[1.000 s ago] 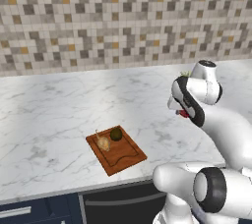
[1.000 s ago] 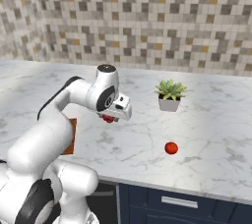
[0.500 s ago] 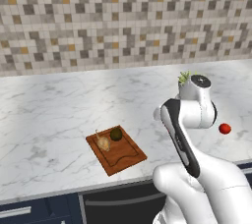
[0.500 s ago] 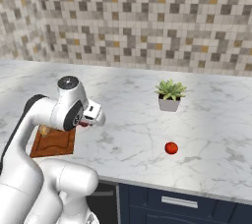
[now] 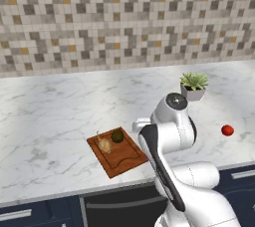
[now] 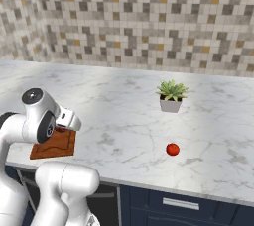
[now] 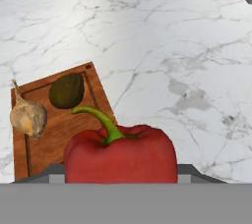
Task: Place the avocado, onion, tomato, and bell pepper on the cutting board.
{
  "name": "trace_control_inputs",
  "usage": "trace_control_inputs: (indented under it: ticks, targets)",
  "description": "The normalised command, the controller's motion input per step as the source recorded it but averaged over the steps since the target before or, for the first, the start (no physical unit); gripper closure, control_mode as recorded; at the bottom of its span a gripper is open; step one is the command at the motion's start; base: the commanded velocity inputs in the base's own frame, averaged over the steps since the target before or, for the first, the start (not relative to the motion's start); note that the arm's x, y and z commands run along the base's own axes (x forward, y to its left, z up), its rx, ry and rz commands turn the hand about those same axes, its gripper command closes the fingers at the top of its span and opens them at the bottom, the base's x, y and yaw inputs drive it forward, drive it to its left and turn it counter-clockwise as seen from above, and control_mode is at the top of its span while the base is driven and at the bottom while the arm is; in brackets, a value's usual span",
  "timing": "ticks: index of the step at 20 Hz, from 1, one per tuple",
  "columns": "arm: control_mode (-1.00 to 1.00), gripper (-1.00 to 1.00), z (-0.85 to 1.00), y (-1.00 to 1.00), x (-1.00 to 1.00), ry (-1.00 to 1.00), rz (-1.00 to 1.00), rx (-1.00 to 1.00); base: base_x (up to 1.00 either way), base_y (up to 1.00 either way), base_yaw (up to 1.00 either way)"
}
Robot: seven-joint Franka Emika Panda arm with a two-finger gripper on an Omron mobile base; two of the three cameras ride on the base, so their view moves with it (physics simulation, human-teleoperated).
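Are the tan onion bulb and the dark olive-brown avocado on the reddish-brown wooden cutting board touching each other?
Apart. In the hand view a strip of bare cutting board shows between the tan onion bulb and the dark olive-brown avocado.
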Motion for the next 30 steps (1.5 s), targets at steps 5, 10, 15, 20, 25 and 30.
trace_control_inputs:
  ticks: [5, 10, 15, 20, 25, 30]
  targets:
    - [-1.00, 1.00, 0.02, 0.64, 0.00, 0.09, 0.01, 0.00, 0.00, 0.00, 0.00]
    - [-1.00, 1.00, 0.01, 0.45, 0.00, 0.06, 0.02, 0.00, 0.00, 0.00, 0.00]
    - [-1.00, 1.00, -0.01, 0.20, 0.00, 0.00, 0.02, 0.00, 0.00, 0.00, 0.00]
    - [-1.00, 1.00, -0.17, 0.00, 0.00, 0.09, 0.03, 0.00, 0.00, 0.00, 0.00]
    - [-1.00, 1.00, -0.35, 0.03, 0.00, 0.11, 0.01, 0.00, 0.00, 0.00, 0.00]
    - [-1.00, 1.00, -0.21, 0.21, 0.00, 0.01, 0.04, 0.00, 0.00, 0.00, 0.00]
